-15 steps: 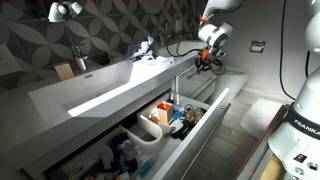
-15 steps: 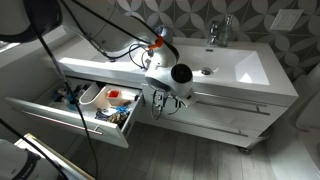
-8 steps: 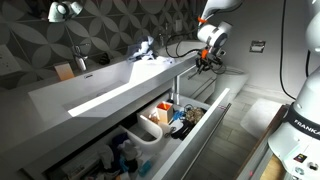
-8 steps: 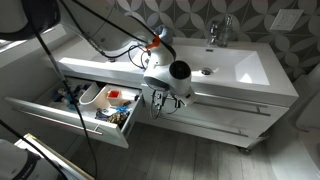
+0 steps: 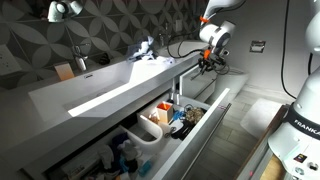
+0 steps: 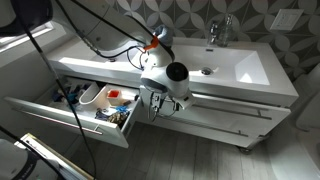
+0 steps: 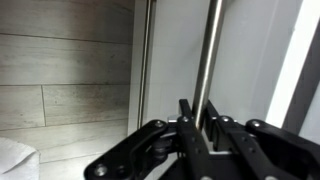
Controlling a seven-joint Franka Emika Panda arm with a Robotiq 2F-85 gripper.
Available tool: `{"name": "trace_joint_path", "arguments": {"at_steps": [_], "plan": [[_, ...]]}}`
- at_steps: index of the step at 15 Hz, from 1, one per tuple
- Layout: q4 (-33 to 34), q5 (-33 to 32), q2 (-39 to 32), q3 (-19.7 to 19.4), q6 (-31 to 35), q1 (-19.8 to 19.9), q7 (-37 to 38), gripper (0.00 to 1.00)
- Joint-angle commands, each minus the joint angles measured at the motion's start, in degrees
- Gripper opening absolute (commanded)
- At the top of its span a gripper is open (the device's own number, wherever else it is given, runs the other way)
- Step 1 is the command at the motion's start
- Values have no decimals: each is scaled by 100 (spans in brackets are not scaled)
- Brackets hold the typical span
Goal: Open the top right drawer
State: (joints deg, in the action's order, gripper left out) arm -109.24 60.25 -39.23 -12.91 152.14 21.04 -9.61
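My gripper (image 7: pixel 197 110) is shut on a thin metal bar handle (image 7: pixel 208 50) that runs along the light-grey front of the top right drawer (image 7: pixel 172 50). In an exterior view the gripper (image 6: pixel 160 100) sits at the left end of that drawer front (image 6: pixel 240 98), just under the white counter; the front stands slightly out from the vanity. In an exterior view the gripper (image 5: pixel 205 62) is at the vanity's far end, and the drawer itself is hard to make out there.
A deeper left drawer (image 6: pixel 62 112) stands pulled out, holding a white bin (image 6: pixel 100 97) and bottles; it also shows as the open drawer (image 5: pixel 200 120) in the foreground. A white sink counter (image 6: pixel 250 70) with a faucet (image 6: pixel 215 33) tops the vanity. Wood-look floor (image 7: pixel 60 90) lies below.
The wrist has shifted slightly away from the vanity front. The grip on the bar handle is unchanged, and the drawer front has moved slightly outward.
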Motion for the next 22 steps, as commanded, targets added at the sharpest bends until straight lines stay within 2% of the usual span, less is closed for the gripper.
{"name": "trace_joint_path", "arguments": {"at_steps": [1,12,19,20,22], "plan": [[-741,-456,-40,-194,211,55,-5,4],[-847,-460,5,-212,283,70,104,4],[-786,-425,-7,-92,-81,196,-12,4],[-166,-105,113,102,90,131,180,17],[-155,-100,109,105,47,149,175,17]]}}
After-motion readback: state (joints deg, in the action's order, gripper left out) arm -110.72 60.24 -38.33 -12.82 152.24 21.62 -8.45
